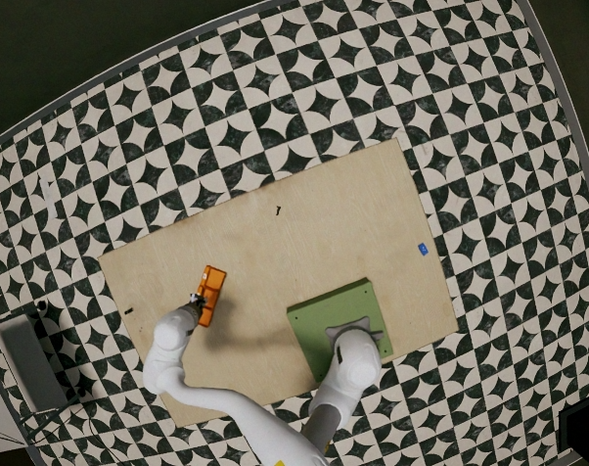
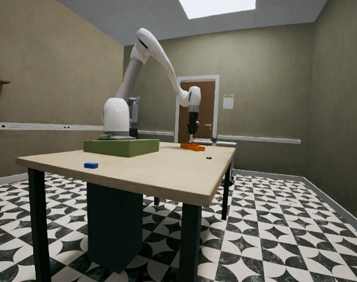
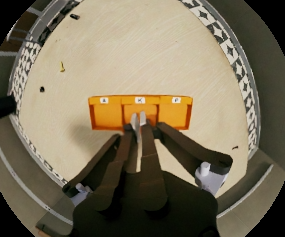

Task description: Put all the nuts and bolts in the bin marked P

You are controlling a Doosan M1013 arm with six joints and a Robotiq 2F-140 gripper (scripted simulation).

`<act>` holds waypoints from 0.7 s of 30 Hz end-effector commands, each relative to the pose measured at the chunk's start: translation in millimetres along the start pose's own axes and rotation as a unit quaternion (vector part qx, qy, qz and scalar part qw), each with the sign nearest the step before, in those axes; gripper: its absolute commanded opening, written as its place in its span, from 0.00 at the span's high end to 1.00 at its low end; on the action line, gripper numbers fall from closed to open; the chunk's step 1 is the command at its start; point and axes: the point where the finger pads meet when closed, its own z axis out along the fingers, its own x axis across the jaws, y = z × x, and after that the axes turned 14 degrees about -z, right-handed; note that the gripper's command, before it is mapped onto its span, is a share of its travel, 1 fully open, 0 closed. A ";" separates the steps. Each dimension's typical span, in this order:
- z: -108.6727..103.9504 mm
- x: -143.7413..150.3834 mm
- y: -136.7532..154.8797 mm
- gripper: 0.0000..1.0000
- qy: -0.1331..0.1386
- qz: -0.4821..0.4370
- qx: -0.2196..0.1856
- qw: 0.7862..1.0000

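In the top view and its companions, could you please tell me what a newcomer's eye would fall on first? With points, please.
Probably the bright orange three-part bin [image 1: 215, 277] [image 2: 190, 146] [image 3: 107, 114] on the pale wooden table, with the claw [image 1: 203, 301] [image 2: 191, 141] [image 3: 140, 118] just above it. Next might come the bold black-and-white patterned floor around the table, then the green block [image 1: 330, 308] [image 2: 111, 147] under the white arm's base.
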 end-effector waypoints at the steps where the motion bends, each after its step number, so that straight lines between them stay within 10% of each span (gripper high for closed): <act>1: 4.5 0.2 -0.7 0.85 0.000 0.000 0.001 1.000; 21: 42.6 0.2 -0.7 0.85 0.000 0.000 0.001 1.000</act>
